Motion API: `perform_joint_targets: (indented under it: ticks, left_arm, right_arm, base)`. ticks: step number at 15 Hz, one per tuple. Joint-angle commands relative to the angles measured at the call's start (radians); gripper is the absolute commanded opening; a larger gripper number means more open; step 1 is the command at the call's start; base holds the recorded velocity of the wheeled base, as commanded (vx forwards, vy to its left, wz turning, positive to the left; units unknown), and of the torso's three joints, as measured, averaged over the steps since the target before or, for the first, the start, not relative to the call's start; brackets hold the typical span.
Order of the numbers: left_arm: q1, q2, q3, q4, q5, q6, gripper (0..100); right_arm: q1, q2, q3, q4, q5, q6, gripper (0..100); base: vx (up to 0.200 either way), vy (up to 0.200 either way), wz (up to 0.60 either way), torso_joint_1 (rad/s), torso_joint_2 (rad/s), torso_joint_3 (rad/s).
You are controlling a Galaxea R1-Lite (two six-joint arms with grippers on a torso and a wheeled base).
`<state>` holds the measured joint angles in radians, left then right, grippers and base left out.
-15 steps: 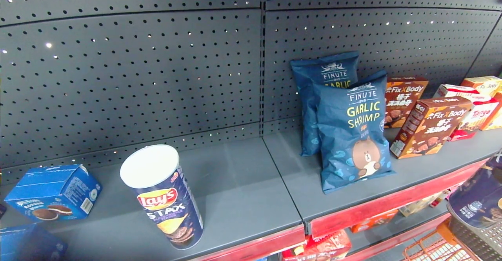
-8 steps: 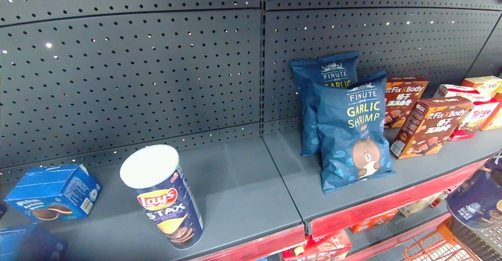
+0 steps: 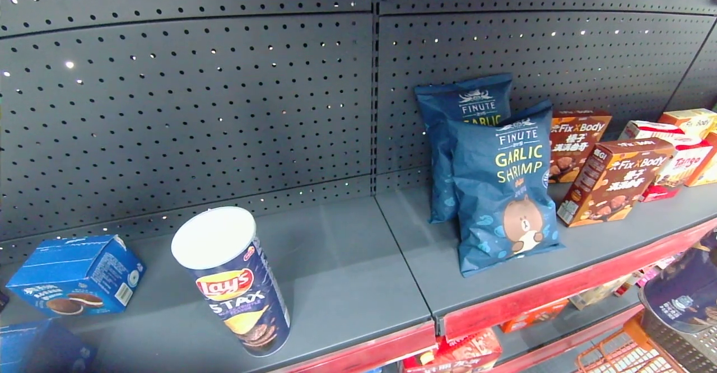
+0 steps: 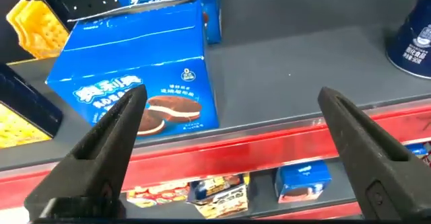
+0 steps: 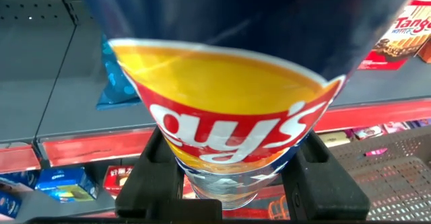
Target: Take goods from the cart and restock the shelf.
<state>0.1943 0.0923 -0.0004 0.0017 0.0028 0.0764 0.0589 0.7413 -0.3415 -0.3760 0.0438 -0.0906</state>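
My right pincer (image 5: 239,187) is clamped around a dark blue cylindrical chip can (image 5: 229,109), held low off the right front of the grey metal shelf (image 3: 347,272), below its red edge. My left pincer (image 4: 232,99) hangs spread apart, facing a blue cardboard cookie box (image 4: 145,69) on the shelf.

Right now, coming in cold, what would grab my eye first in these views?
The tall chip can standing near the shelf's front edge, left of centre. To its right, two dark blue snack bags lean back, one before the other. In the right wrist view, a second can sits clamped in the right tool.
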Motion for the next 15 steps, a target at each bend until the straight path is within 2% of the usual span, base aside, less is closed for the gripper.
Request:
perform_joint_targets:
  ticks: [1,2,3,6,8,14,15]
  left_arm:
    - [0.001,0.004,0.0,-0.002,0.006,-0.012,100]
    - [0.001,0.004,0.0,-0.002,0.006,-0.033,100]
    - [-0.001,0.004,0.0,-0.002,0.003,-0.041,100]
    - [0.001,0.004,0.0,-0.002,0.003,-0.041,100]
    - [0.001,0.004,0.0,-0.002,0.002,-0.041,100]
    - [-0.001,0.004,0.0,-0.002,0.003,-0.043,100]
    - [-0.001,0.004,0.0,-0.002,0.003,-0.047,100]
  right_arm:
    - [-0.002,-0.011,0.01,0.0,-0.001,0.0,0]
    - [-0.004,-0.019,0.012,0.0,-0.002,0.0,0]
    - [-0.01,-0.02,0.009,0.0,-0.004,-0.001,0]
    - [-0.085,-0.008,0.007,0.005,-0.002,-0.004,0]
    - [-0.1,-0.013,0.015,0.006,-0.002,-0.006,0]
    - [-0.088,-0.014,0.019,0.006,0.008,-0.004,0]
    - [-0.088,-0.011,0.021,0.006,0.01,-0.006,0]
  base:
    - [-0.2,0.0,0.0,0.002,0.0,0.002]
    - [0.0,-0.2,0.0,0.007,0.0,0.002]
    - [0.0,-0.2,0.0,0.017,0.01,-0.007]
    - [0.0,0.0,0.0,0.0,0.0,0.0]
    - [0.0,0.0,0.0,0.0,0.0,0.0]
    - [0.0,0.0,0.6,0.002,0.0,0.004]
    - [0.0,0.0,0.0,0.0,0.0,0.0]
